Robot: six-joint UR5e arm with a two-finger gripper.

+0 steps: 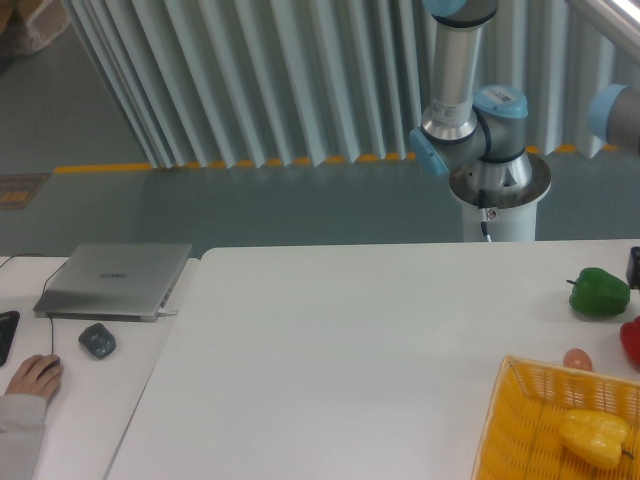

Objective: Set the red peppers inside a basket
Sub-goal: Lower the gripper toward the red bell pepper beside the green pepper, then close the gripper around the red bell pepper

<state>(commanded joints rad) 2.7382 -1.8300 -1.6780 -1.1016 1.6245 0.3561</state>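
Note:
The red pepper (631,341) shows only as a glossy red sliver cut off by the right edge of the view, on the table beyond the basket. The yellow-orange mesh basket (520,425) sits at the lower right. A small dark piece of my gripper (634,267) peeks in at the right edge, above the red pepper and just right of the green pepper; its fingers are out of frame.
A green bell pepper (599,292) lies near the right edge. A yellow bell pepper (594,437) rests inside the basket, and a small orange-pink object (577,359) sits at the basket's far rim. A laptop (115,279), a mouse (97,340) and a person's hand (33,377) are at the left.

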